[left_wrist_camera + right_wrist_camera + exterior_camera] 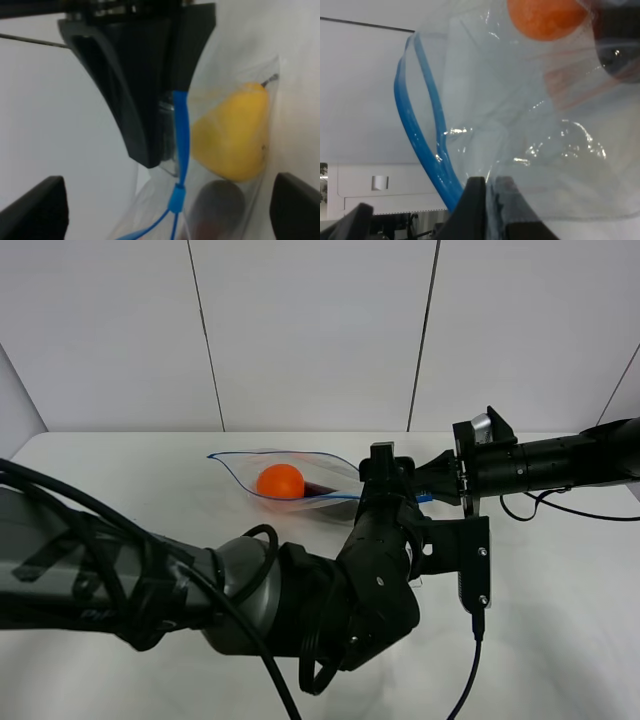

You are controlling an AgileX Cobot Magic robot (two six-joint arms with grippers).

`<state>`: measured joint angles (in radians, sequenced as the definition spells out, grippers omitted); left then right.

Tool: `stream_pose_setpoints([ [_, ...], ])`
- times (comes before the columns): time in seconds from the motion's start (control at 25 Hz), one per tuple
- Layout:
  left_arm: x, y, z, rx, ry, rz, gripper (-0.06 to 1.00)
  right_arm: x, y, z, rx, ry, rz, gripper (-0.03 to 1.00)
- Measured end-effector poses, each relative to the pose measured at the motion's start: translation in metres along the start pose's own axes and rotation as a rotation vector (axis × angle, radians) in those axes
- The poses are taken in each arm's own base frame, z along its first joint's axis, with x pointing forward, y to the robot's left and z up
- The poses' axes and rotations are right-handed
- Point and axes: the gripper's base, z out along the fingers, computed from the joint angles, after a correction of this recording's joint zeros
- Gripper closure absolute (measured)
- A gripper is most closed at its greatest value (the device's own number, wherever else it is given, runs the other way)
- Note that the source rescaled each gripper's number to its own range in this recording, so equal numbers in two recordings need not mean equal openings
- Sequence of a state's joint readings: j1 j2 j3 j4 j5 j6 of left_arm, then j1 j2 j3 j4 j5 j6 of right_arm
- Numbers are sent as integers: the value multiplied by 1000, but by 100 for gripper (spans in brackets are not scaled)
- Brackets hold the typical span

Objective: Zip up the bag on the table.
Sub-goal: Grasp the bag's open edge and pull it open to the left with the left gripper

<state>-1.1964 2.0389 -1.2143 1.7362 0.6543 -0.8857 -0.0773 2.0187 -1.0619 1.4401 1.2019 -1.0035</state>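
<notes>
Straddling the blue zipper strip [181, 135] of the clear plastic bag [310, 468], mid-frame.
Left gripper [165, 210] gapes empty; right gripper [492, 210] pinches the bag's right end; strip runs leftward.

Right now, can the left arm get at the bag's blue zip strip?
Likely yes: the left pincer stands open with the blue zip strip between its fingers and nothing in front. The right pincer grips the bag right beside it, so room is tight.
</notes>
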Motion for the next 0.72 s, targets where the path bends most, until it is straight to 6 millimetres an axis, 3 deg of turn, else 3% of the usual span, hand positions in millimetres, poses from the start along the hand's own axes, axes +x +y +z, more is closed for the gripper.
stream_pose_setpoints([
  [0.28,7,-2,8,-1,28,3,15,0,0,0,1,1,1,97],
  [0.56,6,-2,8,1,26,7,53,0,0,0,1,1,1,97],
  [0.72,6,-2,9,11,19,6,59,0,0,0,1,1,1,97],
])
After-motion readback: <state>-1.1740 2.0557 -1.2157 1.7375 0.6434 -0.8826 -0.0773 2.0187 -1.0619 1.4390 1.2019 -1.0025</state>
